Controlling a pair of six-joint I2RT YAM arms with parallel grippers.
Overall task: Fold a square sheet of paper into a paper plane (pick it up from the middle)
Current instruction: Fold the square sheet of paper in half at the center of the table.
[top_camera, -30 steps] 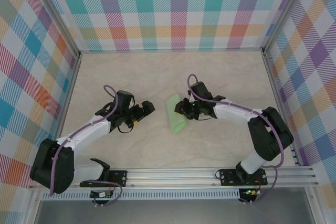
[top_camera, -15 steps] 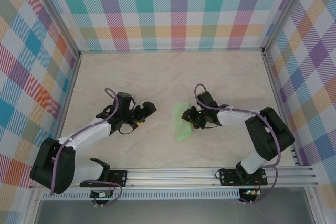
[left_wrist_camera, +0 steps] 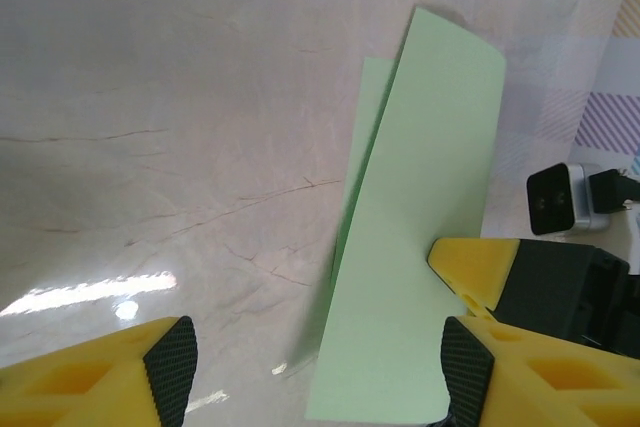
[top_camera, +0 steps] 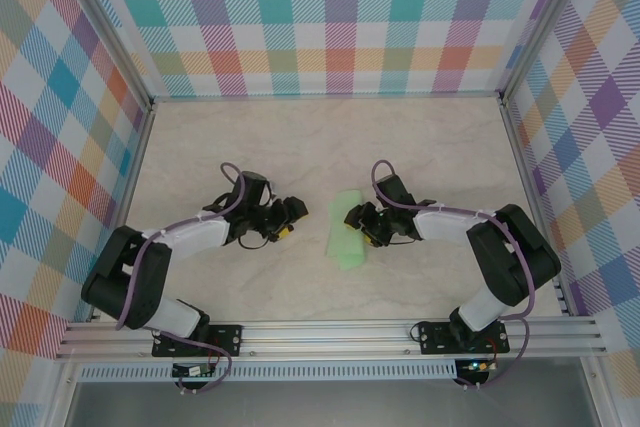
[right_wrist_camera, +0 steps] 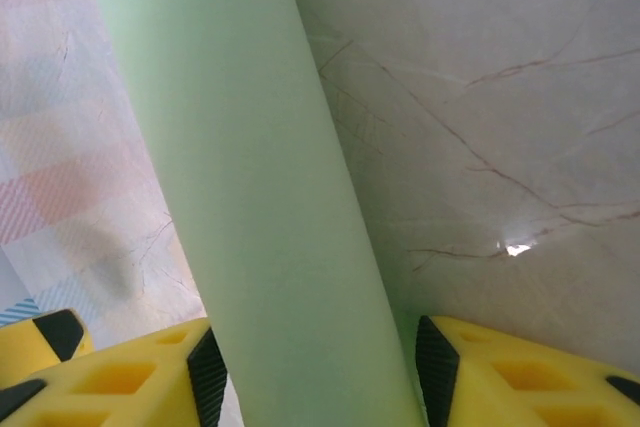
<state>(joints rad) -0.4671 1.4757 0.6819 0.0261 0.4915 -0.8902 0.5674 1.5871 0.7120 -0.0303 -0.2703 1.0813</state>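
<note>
The left arm lies low over the bench (top_camera: pixel 300 147), its forearm reaching to the right. The left tool (top_camera: pixel 289 213) sits just left of the paper (top_camera: pixel 345 243), fingers spread wide and gripping nothing. The right arm bends at the elbow and reaches left. The right tool (top_camera: pixel 356 219) is at the paper's right edge, fingers apart with the strip running between them. The paper lies mid-bench between both tools, folded into a narrow strip. Its long axis runs near to far, and the upper layer lifts on the side facing the left tool.
</note>
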